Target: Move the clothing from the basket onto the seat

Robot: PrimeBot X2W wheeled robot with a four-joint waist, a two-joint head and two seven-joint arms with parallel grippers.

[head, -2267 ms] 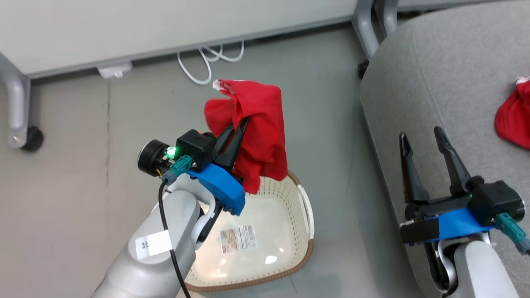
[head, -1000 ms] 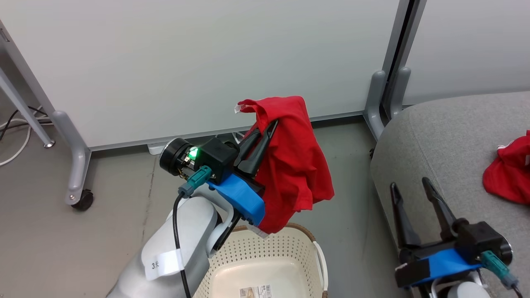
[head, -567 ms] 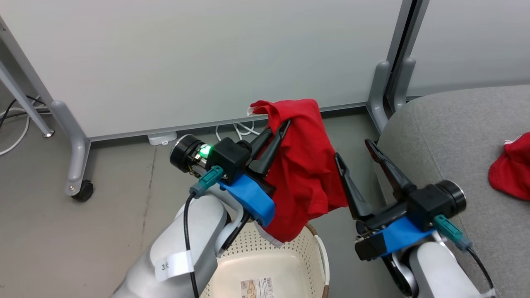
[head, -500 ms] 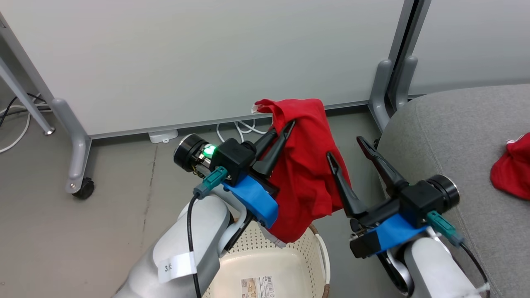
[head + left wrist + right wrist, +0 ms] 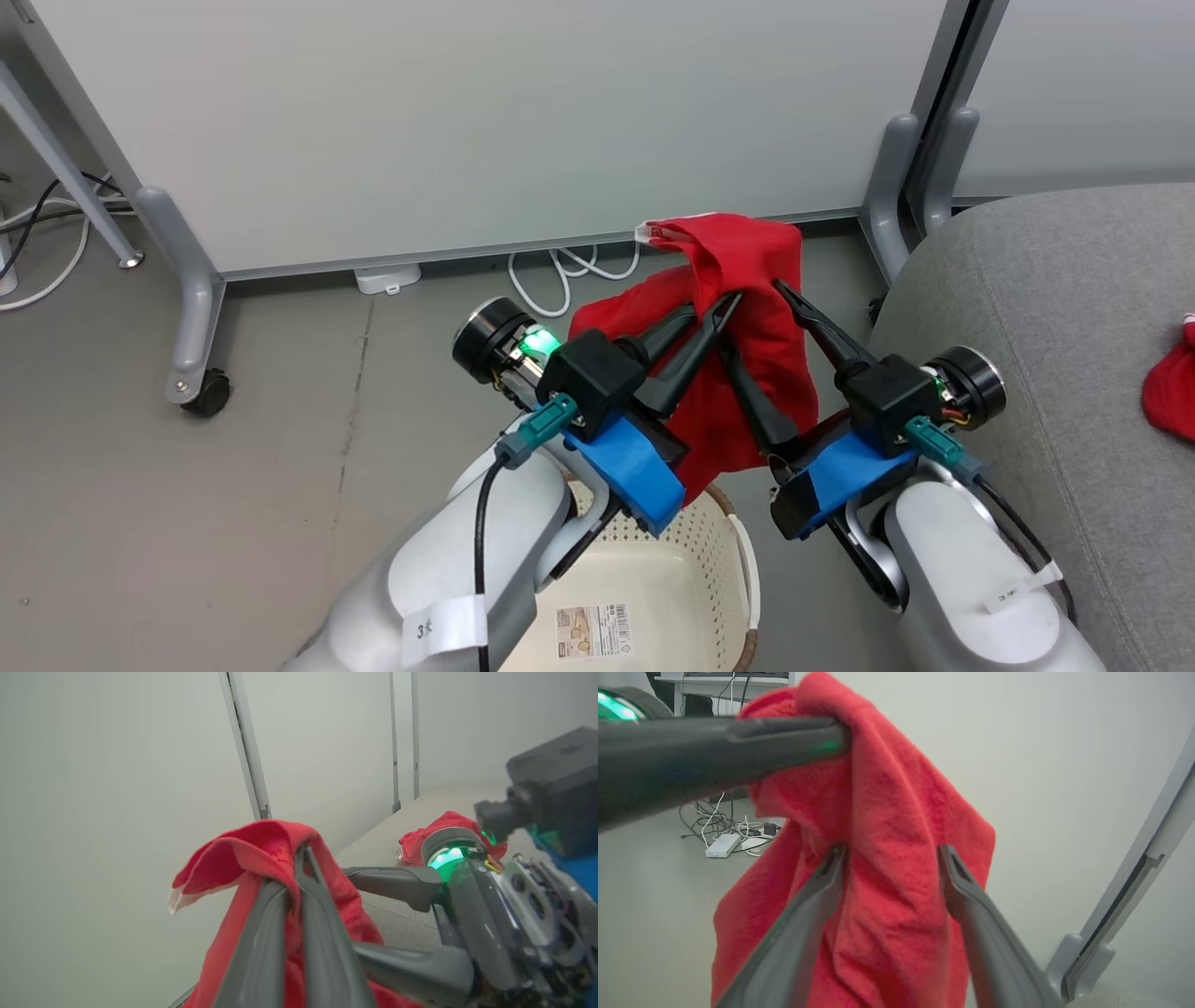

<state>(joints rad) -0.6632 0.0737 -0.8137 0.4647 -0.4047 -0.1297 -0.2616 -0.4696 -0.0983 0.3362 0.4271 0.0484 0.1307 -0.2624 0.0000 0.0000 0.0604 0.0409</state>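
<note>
Head view: my left fingers (image 5: 700,345) pinching red garment (image 5: 766,271) high above basket (image 5: 742,560), left of seat (image 5: 1055,308); right fingers (image 5: 822,327) spread astride its drape. Soft, light, floppy, I judge; grab bunched fold.

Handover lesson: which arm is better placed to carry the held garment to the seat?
Likely right: the right gripper, open, straddles the garment, and the seat lies on that side; the left gripper merely holds it.

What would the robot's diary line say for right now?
left tool: shut on red garment | right tool: open, straddling it | basket: beneath the garment | seat: second garment lies there
</note>
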